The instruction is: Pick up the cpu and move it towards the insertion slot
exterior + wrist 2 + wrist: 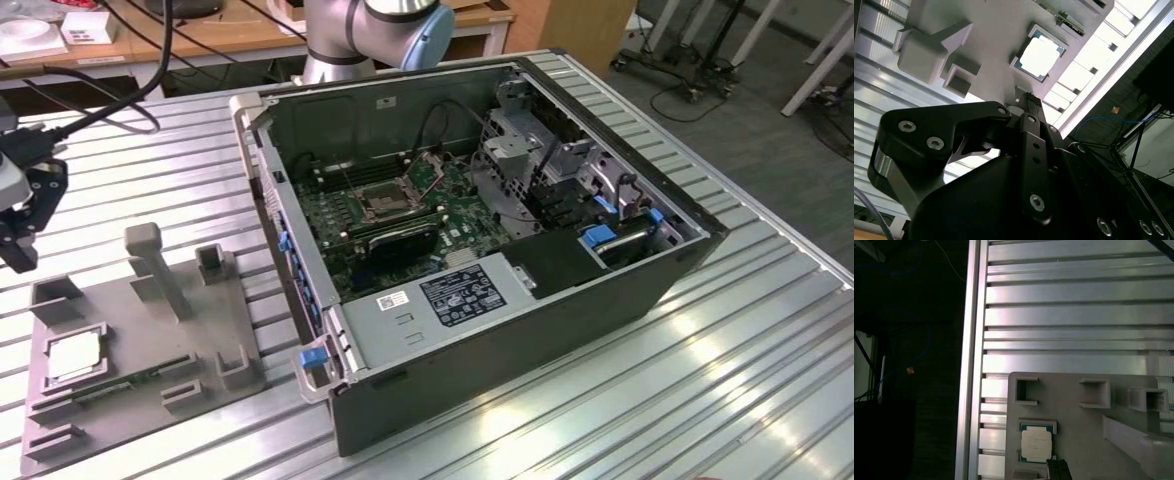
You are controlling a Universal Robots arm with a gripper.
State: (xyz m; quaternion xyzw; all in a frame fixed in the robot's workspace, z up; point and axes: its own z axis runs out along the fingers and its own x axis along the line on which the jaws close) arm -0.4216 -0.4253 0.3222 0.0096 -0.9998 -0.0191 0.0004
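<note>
Grey tray [1079, 432]: cpu [1036, 446] untouched (fingers [1053, 471] together).

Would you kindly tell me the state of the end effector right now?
End effector: cannot be told whether open or closed; the cpu lies in the tray, not held.

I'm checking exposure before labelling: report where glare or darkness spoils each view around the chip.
Exterior view: bright glare streaks the ribbed aluminium table, yet the small silver-faced square cpu in its grey plastic tray reads clearly. Second wrist view: the cpu's face is washed out white. First wrist view: beyond the table edge is nearly black, and the table glares.
</note>
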